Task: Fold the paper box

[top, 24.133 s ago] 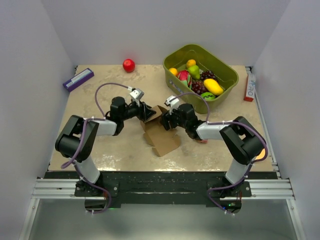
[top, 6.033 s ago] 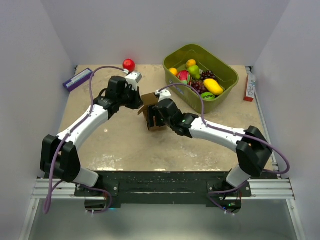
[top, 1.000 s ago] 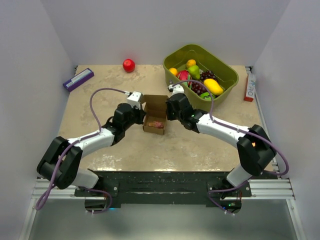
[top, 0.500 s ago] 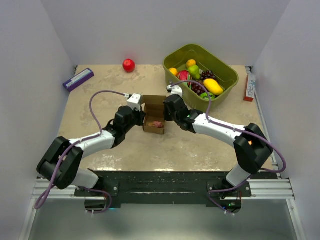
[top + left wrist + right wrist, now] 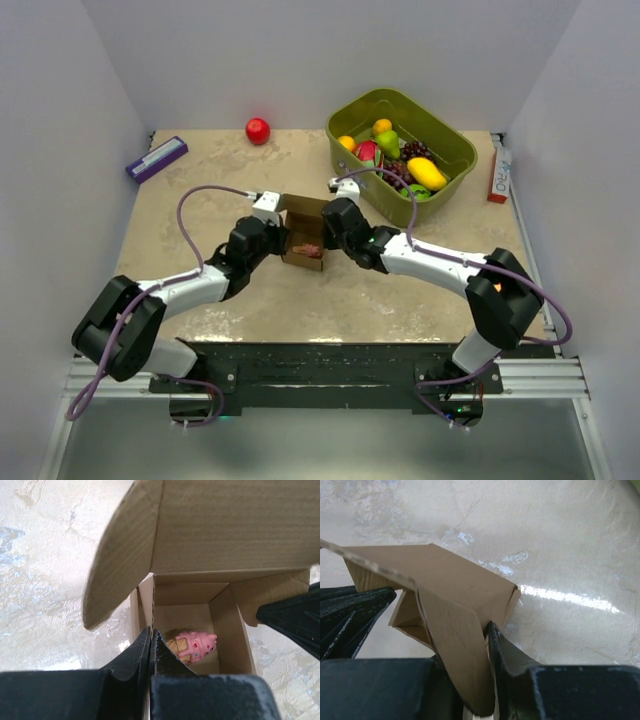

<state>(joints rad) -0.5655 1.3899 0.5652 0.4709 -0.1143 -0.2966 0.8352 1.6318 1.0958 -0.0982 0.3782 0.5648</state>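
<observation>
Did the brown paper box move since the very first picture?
Yes. The paper box, now folded up, sits farther from the near edge of the table and slightly left, judged against the green bin.

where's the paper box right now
In the top view the paper box sits mid-table, open-topped, between the left gripper on its left and the right gripper on its right, nearer and left of the green bin.
</observation>
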